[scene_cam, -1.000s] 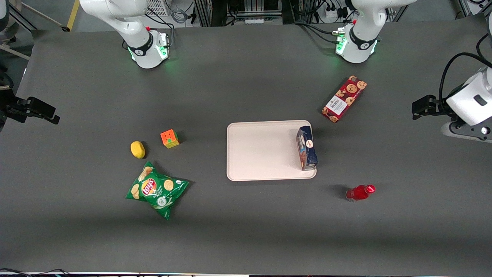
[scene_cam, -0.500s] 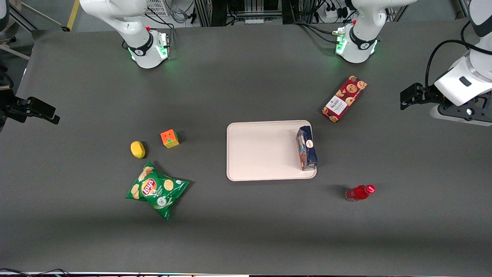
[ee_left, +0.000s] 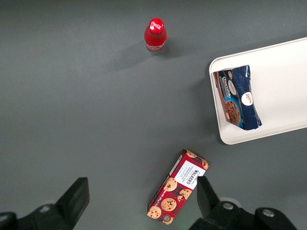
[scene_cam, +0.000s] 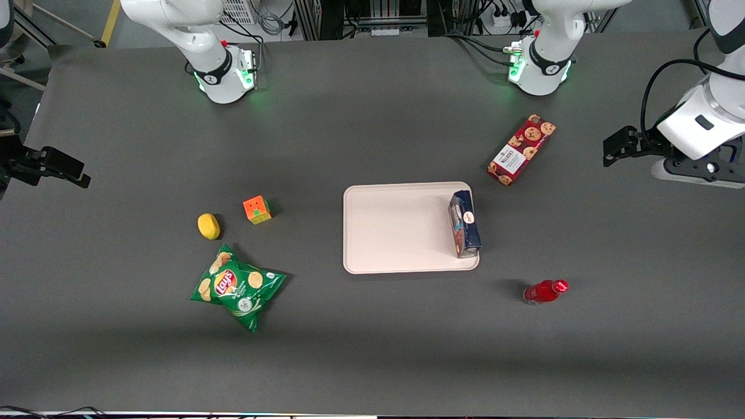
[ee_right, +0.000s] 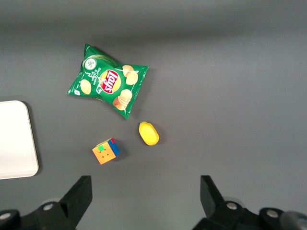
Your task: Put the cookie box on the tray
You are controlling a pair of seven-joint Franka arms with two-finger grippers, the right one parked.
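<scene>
Sitting on the tray [scene_cam: 396,233], the cookie box [scene_cam: 464,224] rests on its long side along the tray edge at the working arm's end; wrist view shows the same, box [ee_left: 239,97] inside the tray [ee_left: 283,76] rim. Gripper [scene_cam: 611,152] is high and well apart from it, at roughly 2 o'clock from the tray in the front view, out near the table end. Fingers spread wide, holding nothing; in the wrist view [ee_left: 139,201] both fingertips [ee_left: 76,196] show with the red cookie box between them. Red cookie box [scene_cam: 521,149] lies at 1 o'clock from the tray. Red bottle [scene_cam: 545,291] lies at 4 o'clock. Toward the parked arm's end: puzzle cube [scene_cam: 257,209], lemon [scene_cam: 208,226], chip bag [scene_cam: 237,287].
</scene>
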